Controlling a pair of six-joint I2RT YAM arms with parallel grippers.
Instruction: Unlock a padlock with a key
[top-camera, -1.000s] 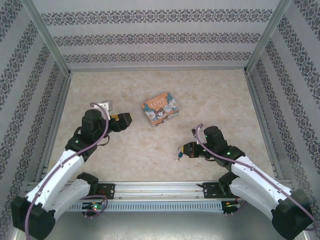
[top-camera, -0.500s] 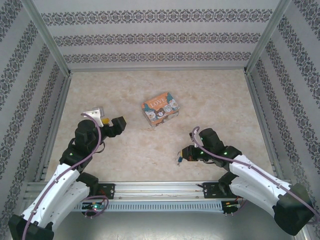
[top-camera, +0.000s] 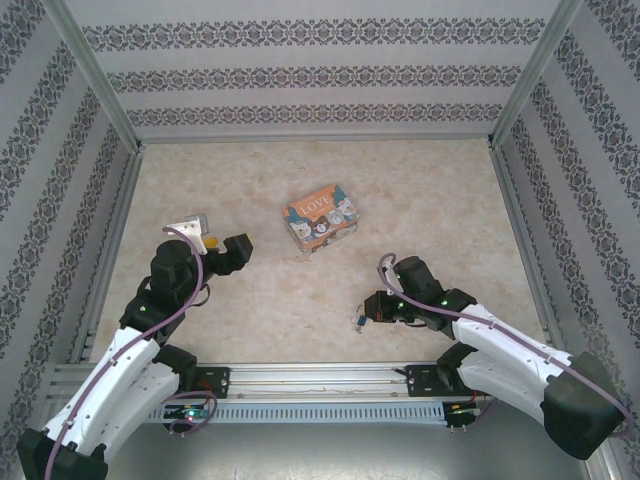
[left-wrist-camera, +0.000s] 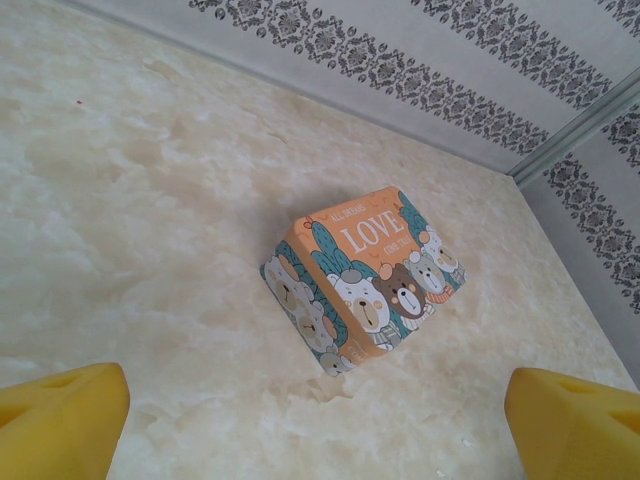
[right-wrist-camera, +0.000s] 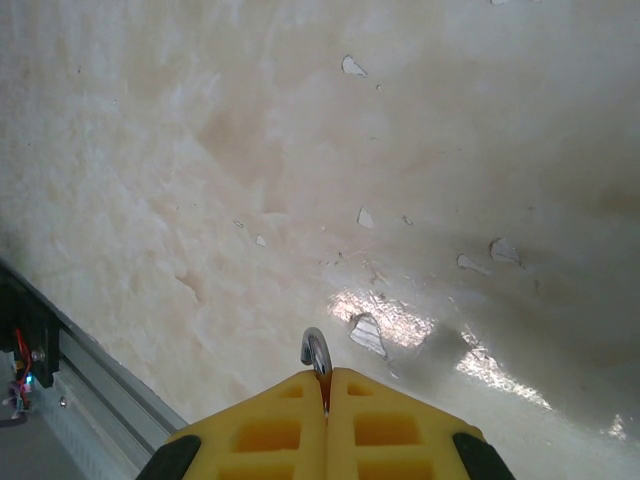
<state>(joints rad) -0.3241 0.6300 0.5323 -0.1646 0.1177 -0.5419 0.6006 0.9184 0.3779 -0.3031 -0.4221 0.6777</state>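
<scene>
**Two claws over a marbled tabletop, the padlock at the right claw**

The left claw (top-camera: 240, 247) stands wide apart and holds nothing. In its wrist view its yellow, blunt, wedge-shaped pads (left-wrist-camera: 62, 418) sit at the two lower corners. Ahead of it, between the lines of the two pads and well apart from them, lies the box (left-wrist-camera: 365, 280). It is a rectangular carton with a glossy print of cartoon bears and the word "LOVE", and one corner is turned toward the claw.

The right claw (right-wrist-camera: 325, 390) is pressed closed. Its ribbed yellow pads meet along a single seam, and a thin, curved, bright silver piece (right-wrist-camera: 316, 352) juts out of that seam. From above, the tiny padlock (top-camera: 357, 322) sits right at this claw's tip (top-camera: 367, 311). The pictures do not settle which part of it is pinched.

The table (top-camera: 430, 200) is smooth, cream and marbled. Just beyond the right claw's tip it shows a glare patch and small pale flaked spots (right-wrist-camera: 365, 330).

A grey metal rail (right-wrist-camera: 70, 395) borders the table close behind and to one side of the right claw. Open tabletop stretches ahead of both claws to the patterned walls (top-camera: 320, 75).
</scene>
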